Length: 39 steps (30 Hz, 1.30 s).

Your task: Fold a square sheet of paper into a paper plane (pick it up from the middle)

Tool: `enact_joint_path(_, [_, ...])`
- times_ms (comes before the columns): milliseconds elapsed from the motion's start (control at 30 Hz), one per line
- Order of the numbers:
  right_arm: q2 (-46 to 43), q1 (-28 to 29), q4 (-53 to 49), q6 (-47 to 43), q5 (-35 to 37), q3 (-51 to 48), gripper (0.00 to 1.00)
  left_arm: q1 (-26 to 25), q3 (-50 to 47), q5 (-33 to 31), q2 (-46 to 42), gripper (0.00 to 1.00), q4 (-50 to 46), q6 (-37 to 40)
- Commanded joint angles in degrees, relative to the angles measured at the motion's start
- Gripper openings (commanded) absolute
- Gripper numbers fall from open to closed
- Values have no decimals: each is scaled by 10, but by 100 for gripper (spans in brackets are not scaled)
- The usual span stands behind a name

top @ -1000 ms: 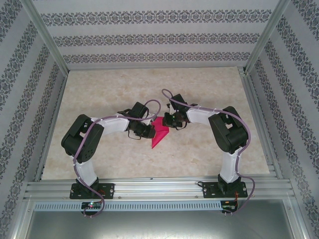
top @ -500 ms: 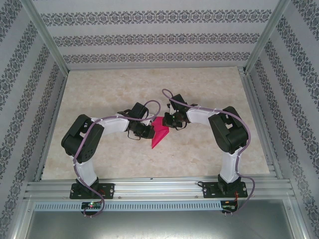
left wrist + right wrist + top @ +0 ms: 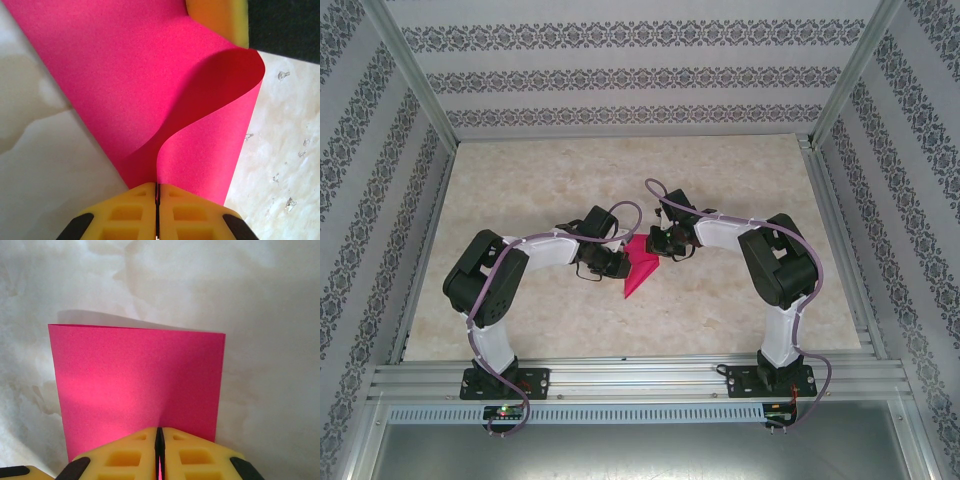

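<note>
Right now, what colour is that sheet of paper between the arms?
The paper is plain magenta-pink, clearest in the right wrist view.

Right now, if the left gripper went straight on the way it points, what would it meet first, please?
The left gripper, shut on the thin magenta-pink square sheet of paper, would push into that curled sheet first; beyond it, the table top just under the paper.

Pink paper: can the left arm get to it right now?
Yes, it seems so: the left gripper is shut right on the edge of the pink paper, with nothing in between. The right gripper pinches another edge, and the paper bows up between them.
</note>
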Motion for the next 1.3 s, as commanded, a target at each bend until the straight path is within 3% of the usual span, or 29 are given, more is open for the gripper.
enact_joint_path(0, [8, 7, -28, 6, 33, -21, 13, 6, -1, -12, 6, 10, -8, -7])
enact_joint_path(567, [-26, 4, -1, 29, 7, -26, 18, 7, -23, 0, 9, 9, 10, -9])
enact_joint_path(733, [-70, -5, 7, 43, 7, -34, 21, 7, -11, -3, 10, 9, 5, -2])
enact_joint_path(967, [-172, -31, 81, 86, -4, -125, 26, 7, -7, 12, 13, 9, 7, 5])
enact_joint_path(1100, [-197, -17, 178, 133, -64, -188, 17, 6, -3, 22, 16, 9, 10, 5])
enact_joint_path(1267, [-203, 30, 239, 170, -68, -231, 8, 7, 1, 36, 18, 10, 11, 2])
